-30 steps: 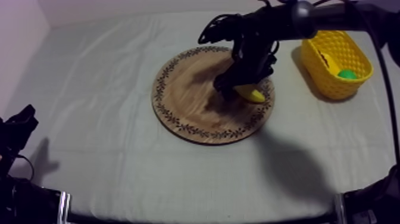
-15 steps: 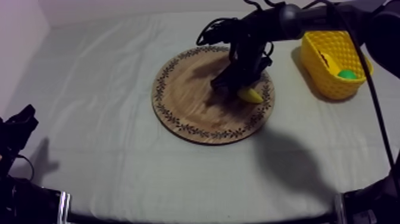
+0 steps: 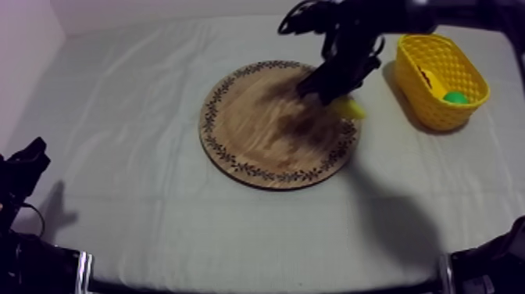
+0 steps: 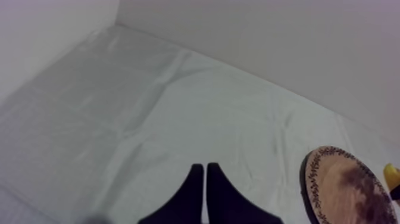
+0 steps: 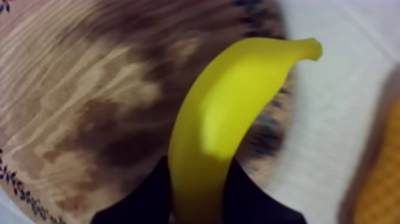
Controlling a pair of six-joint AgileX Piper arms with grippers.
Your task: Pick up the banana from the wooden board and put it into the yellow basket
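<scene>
R jaws grip banana (image 3: 349,108) over board (image 3: 258,133) rim, nr basket (image 3: 428,102).

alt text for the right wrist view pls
A yellow banana, gripped between the right arm's two black fingers, hangs over the edge of the wooden board. Past the board lies grey-white cloth, and a bit of the yellow basket shows beyond it.

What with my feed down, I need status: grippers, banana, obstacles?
Right gripper shut on banana, held over board rim, near basket. Left gripper shut, idle over cloth. Green fruit already in basket.
</scene>
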